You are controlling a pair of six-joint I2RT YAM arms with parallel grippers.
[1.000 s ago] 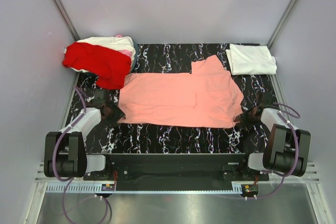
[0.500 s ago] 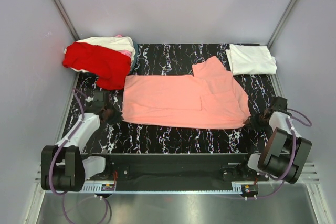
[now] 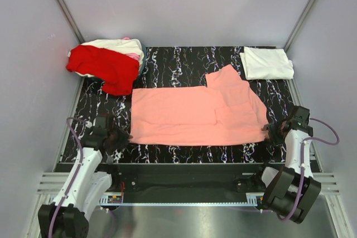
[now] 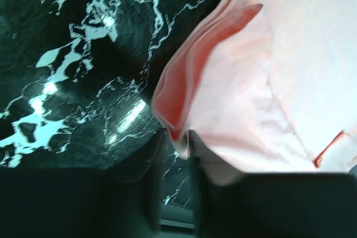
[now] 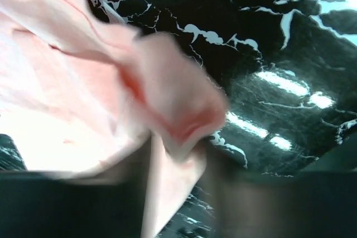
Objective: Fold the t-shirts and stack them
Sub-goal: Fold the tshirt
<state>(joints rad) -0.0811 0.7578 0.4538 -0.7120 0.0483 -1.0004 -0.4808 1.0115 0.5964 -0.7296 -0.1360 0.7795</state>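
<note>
salmon-pink t-shirt [image 3: 195, 112] lies spread across the middle of the black marbled bench [image 3: 184, 59], its long axis running left to right in the top view. one sleeve pokes up toward the folded white t-shirt [image 3: 268, 62] at the upper right. the red t-shirt [image 3: 106, 68] sits crumpled at the upper left on a heap of cream and pale pink ones [image 3: 120, 43], just clear of the salmon cloth.

the left jaws sit at the shirt's lower-left corner and the right jaws at its lower-right corner, so each arm has the corner on its own side and the whole garment lies up-frame from both. in the left wrist view the jaws are narrow but opening, with a small peak of the salmon hem between them. in the right wrist view the picture is blurred, but a bunched lump of the same cloth sits between the jaws and a strip hangs below, though these jaws are opening to let it go.

with both near corners being let go, the next move likely turns on that near edge. it runs straight between the two pairs of jaws, and carrying it evenly up-frame would fold the shirt along its long axis. uneven travel would skew the crease.
</note>
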